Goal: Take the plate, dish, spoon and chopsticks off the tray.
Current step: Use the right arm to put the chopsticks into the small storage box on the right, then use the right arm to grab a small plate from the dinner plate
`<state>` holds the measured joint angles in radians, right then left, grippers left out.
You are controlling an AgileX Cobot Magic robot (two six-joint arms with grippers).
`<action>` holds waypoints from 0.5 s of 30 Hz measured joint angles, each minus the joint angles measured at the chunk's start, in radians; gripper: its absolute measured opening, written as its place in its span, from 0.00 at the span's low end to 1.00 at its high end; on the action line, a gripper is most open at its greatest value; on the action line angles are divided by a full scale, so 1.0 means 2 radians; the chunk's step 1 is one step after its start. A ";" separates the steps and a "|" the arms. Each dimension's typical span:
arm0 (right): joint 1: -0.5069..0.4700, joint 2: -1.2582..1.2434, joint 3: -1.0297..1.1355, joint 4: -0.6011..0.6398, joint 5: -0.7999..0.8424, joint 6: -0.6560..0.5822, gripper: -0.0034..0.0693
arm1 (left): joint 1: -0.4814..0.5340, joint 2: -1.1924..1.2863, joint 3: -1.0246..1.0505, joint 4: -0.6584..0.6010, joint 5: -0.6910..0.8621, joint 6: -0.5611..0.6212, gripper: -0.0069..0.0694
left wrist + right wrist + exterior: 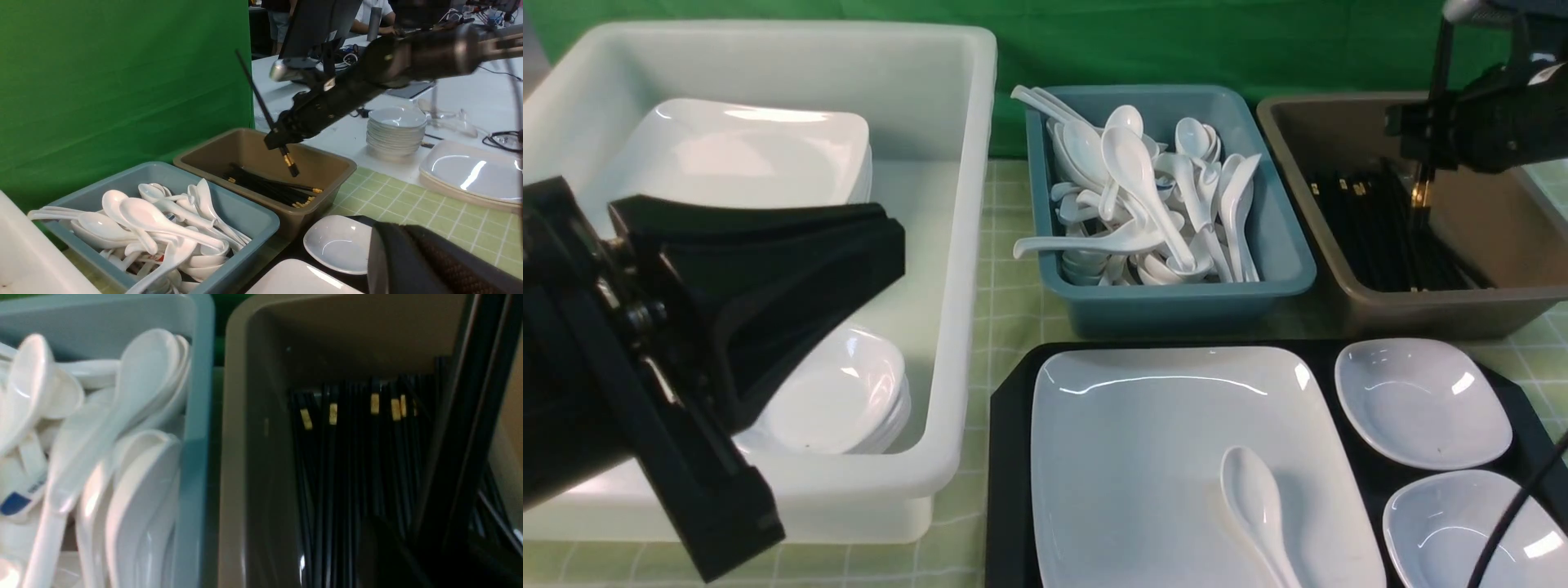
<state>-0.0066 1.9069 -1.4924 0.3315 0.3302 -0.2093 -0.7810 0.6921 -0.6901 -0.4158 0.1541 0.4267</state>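
The black tray (1009,457) holds the large white plate (1160,457), with the white spoon (1254,506) lying on it. Two small white dishes (1421,404) (1462,523) sit on the tray's right side. My right gripper (1417,143) is shut on the black chopsticks (1439,73) and holds them nearly upright above the brown tub (1503,220). The left wrist view shows the same grip (280,141) on the chopsticks (261,106). My left gripper (894,245) hangs over the white tub (964,245), fingers together and empty.
The white tub holds stacked large plates (760,155) and small dishes (841,400). A blue bin (1282,253) is full of white spoons. The brown tub holds several black chopsticks (1372,229). More stacked dishes (394,130) stand on a far table.
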 joint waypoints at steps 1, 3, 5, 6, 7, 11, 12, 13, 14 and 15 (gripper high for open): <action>-0.001 0.003 -0.005 0.000 0.003 0.001 0.32 | 0.000 0.000 0.000 0.000 0.002 0.000 0.12; -0.001 0.020 -0.025 -0.013 0.047 0.002 0.52 | 0.000 0.000 0.000 0.003 0.008 0.000 0.12; -0.001 0.018 -0.033 -0.025 0.073 0.003 0.62 | 0.000 0.000 0.000 0.013 0.012 0.000 0.12; -0.001 0.011 -0.036 -0.033 0.089 0.003 0.65 | 0.000 0.000 0.000 0.022 0.014 0.000 0.12; -0.001 -0.006 -0.039 -0.047 0.119 0.003 0.66 | 0.000 0.000 0.000 0.035 0.018 0.000 0.12; -0.001 -0.054 -0.037 -0.060 0.194 0.003 0.61 | 0.000 0.000 0.000 0.053 0.027 0.000 0.12; 0.001 -0.070 -0.032 -0.063 0.213 0.003 0.59 | 0.000 0.000 0.000 0.059 0.030 0.000 0.12; 0.010 -0.106 -0.012 -0.070 0.248 -0.001 0.55 | 0.000 0.000 0.000 0.066 0.032 0.000 0.12; 0.010 -0.110 -0.008 -0.070 0.252 -0.001 0.55 | 0.000 0.000 0.000 0.068 0.032 0.000 0.12; 0.025 -0.142 0.022 -0.084 0.282 -0.006 0.54 | 0.000 0.000 0.000 0.074 0.033 0.001 0.12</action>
<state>0.0432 1.6222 -1.4487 0.1643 0.8942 -0.2216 -0.7810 0.6921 -0.6901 -0.2686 0.2209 0.4285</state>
